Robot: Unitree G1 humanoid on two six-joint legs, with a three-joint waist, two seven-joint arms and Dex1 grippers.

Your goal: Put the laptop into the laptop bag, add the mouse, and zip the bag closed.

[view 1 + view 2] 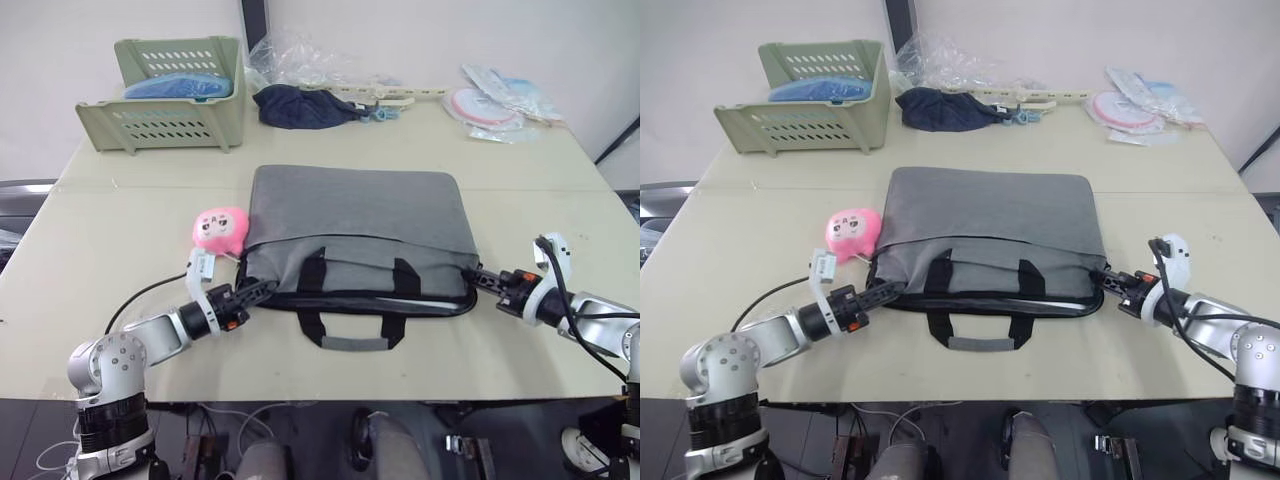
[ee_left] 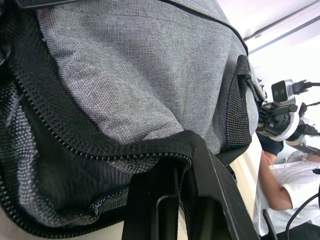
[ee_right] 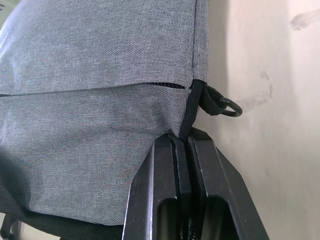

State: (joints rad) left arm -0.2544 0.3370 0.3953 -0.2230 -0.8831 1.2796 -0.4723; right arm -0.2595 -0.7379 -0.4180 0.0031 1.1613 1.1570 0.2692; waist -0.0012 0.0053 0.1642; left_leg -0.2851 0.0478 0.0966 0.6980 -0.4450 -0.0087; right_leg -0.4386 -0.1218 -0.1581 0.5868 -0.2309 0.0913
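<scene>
The grey laptop bag lies flat mid-table, its black handles toward me and its front zip mouth gaping. A thin pale edge inside that mouth looks like the laptop. The mouse is out of view. My left gripper is at the bag's front left corner, shut on the black zip edge. At the front right corner, my right gripper is pinched shut on the bag's end seam, just below a strap ring.
A pink plush toy touches the bag's left side. At the back stand a green basket, a dark cloth, clear plastic bags and packets. A person in white sits beyond the right arm.
</scene>
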